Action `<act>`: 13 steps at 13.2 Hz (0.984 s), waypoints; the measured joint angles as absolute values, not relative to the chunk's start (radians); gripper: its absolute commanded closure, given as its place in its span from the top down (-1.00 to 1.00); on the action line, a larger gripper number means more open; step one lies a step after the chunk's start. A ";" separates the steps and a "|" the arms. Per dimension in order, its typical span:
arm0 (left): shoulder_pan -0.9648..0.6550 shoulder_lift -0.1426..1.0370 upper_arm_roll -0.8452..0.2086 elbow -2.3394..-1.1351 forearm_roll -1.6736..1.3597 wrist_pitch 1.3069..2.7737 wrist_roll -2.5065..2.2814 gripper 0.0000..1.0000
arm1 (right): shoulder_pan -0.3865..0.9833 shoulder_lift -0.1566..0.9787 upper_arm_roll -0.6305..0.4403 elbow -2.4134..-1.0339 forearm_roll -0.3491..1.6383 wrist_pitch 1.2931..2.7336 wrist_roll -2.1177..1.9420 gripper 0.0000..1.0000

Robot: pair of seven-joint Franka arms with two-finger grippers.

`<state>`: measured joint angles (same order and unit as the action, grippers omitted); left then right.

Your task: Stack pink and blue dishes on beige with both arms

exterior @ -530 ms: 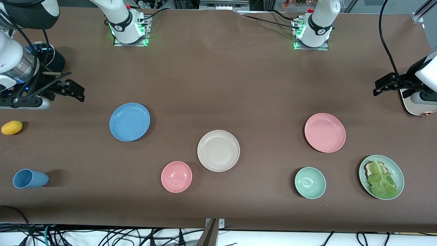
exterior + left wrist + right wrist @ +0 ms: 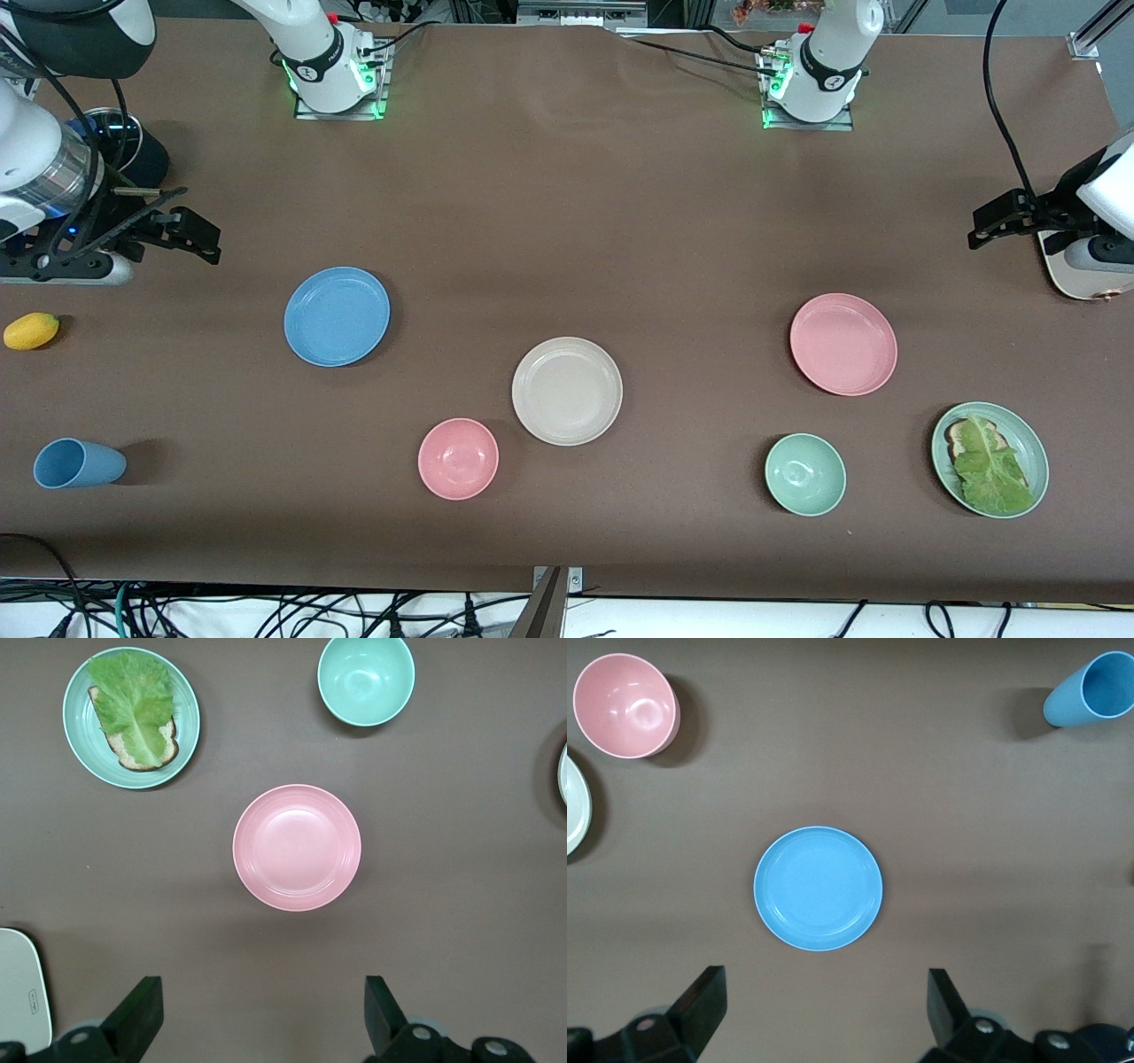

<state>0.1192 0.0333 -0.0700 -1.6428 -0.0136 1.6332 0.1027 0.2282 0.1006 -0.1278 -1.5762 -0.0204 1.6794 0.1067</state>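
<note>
Tabletop [image 2: 567,204] brown, wide bare stretch between the arm bases and the dishes; strip along the edge nearest the front camera also bare.

Three plates of equal size, all apart, none stacked: beige plate [image 2: 567,391] mid-tabletop; blue plate [image 2: 337,316] toward the right arm's end, a bit farther from the camera; pink plate [image 2: 843,344] toward the left arm's end; open gaps round each.

Green plate [image 2: 990,459] with bread and lettuce, near the pink plate, nearer the camera, close to the tabletop's end.

Two bowls: pink bowl [image 2: 458,458] just beside the beige plate, nearer the camera, not touching; green bowl [image 2: 805,474] between beige plate and green plate.

One blue cup [image 2: 78,463] lying on its side at the right arm's end; one small yellow fruit [image 2: 31,330] by the edge there.

Left tool [image 2: 261,1014] up in the air over bare tabletop beside the pink plate, fingers spread wide, nothing held; right tool [image 2: 824,1010] likewise beside the blue plate, wide apart, empty.
</note>
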 measured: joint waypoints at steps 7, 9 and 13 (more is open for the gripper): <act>0.119 0.034 -0.070 -1.643 -0.014 1.633 0.103 1.00 | 0.202 0.109 -0.155 -1.579 -0.020 1.689 0.043 1.00; 0.119 0.034 -0.070 -1.643 -0.014 1.633 0.103 1.00 | 0.202 0.109 -0.155 -1.578 -0.020 1.703 0.042 1.00; 0.119 0.034 -0.070 -1.643 -0.014 1.633 0.103 1.00 | 0.202 0.109 -0.155 -1.578 -0.020 1.705 0.040 1.00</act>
<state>0.1186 0.0337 -0.0700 -1.6428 -0.0136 1.6332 0.1027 0.2020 0.1092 -0.1550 -1.5781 -0.0203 1.7052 0.0398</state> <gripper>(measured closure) 0.000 0.000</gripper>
